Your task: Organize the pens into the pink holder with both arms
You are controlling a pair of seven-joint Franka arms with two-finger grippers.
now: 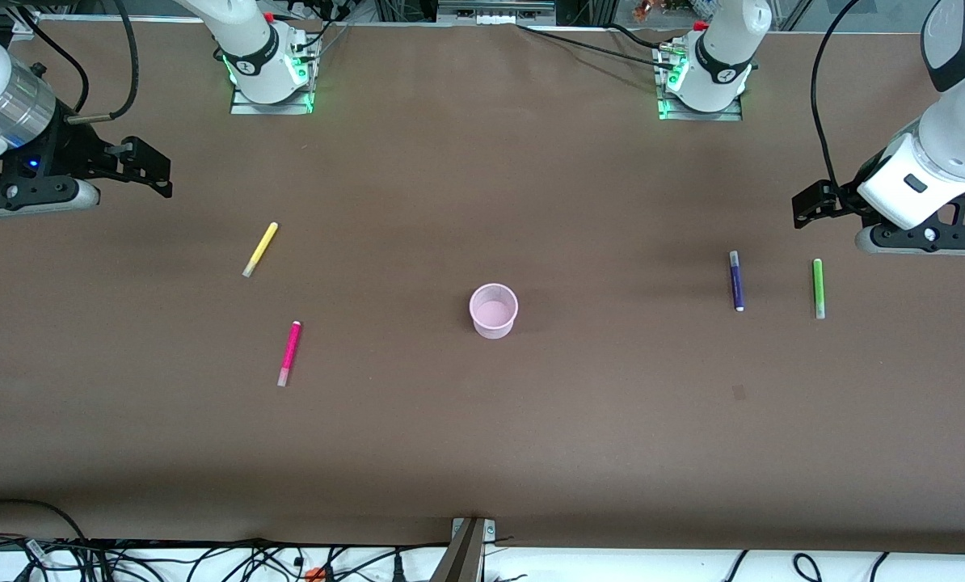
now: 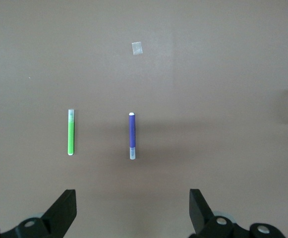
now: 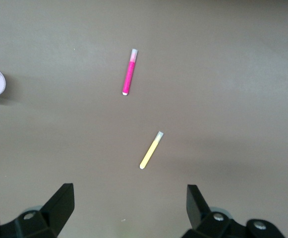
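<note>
A brown counter (image 1: 482, 436) fills the front frame, with the two arm bases along its top edge and loose cables along the bottom. The pink holder (image 1: 494, 309) stands upright at the centre of the frame, with no pen in it. All four pens lie flat on the counter, each apart from the others. In the middle-left part of the frame the yellow pen (image 1: 259, 249) lies on a slant, and the magenta pen (image 1: 288, 353) lies below it, closer to the holder. In the middle-right part the purple pen (image 1: 736, 280) and the green pen (image 1: 818, 288) lie side by side, nearly parallel, the green one closer to the frame's right edge.

The right gripper (image 1: 153, 168) hangs at the upper left edge of the frame, fingers spread apart and holding nothing. The left gripper (image 1: 810, 206) hangs at the upper right, just above the green pen in the frame, fingers likewise spread and holding nothing.

A small pale square mark (image 2: 137, 48) sits on the counter in the left wrist view's upper middle.
</note>
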